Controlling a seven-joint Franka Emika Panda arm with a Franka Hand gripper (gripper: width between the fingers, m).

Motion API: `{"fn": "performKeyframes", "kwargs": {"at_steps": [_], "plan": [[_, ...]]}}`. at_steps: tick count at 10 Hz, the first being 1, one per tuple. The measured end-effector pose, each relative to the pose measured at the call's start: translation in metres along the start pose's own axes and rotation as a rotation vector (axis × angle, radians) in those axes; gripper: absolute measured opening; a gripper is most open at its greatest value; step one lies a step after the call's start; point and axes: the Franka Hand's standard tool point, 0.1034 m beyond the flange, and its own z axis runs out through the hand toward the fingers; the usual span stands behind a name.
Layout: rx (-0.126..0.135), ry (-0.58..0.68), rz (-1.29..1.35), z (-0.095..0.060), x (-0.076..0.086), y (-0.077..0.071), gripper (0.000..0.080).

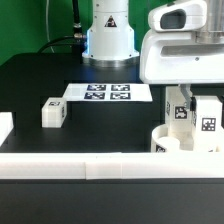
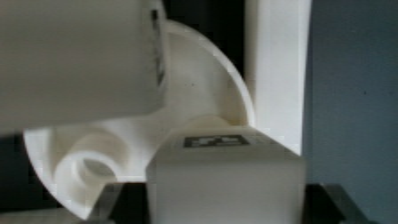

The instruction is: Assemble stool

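The round white seat point(image 1: 163, 138) lies at the exterior view's right, against the front rail. One white leg point(image 1: 207, 118) with a square tag stands upright on it. My gripper point(image 1: 181, 98) is shut on a second tagged leg point(image 1: 180, 114) and holds it upright over the seat, beside the first. In the wrist view the held leg point(image 2: 222, 178) fills the gap between my dark fingers point(image 2: 125, 205). The seat's ring point(image 2: 98, 160) curves beneath it, and the standing leg point(image 2: 80, 60) is large and blurred. A third leg point(image 1: 52, 112) lies loose at the exterior view's left.
The marker board point(image 1: 105, 92) lies flat mid-table in front of the robot base point(image 1: 108, 35). A long white rail point(image 1: 90, 166) runs along the front edge, with a short piece point(image 1: 5, 128) at the exterior view's left. Another rail point(image 2: 276, 60) shows in the wrist view.
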Motion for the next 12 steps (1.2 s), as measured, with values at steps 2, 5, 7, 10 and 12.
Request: {"fn": "performKeyframes", "kwargs": {"at_steps": [2,5,7,10,12], "plan": [[0.034,-0.013,0.312,0.001,-0.001,-0.003,0.0337],[0.049,0.001,0.598,0.001,-0.002,-0.008,0.0337],[0.056,-0.005,0.678,0.001,-0.002,-0.008,0.0337],[0.102,0.002,0.976,0.001,-0.003,-0.01,0.0337],[0.15,-0.01,1.207,0.001,-0.005,-0.013,0.0337]]}}
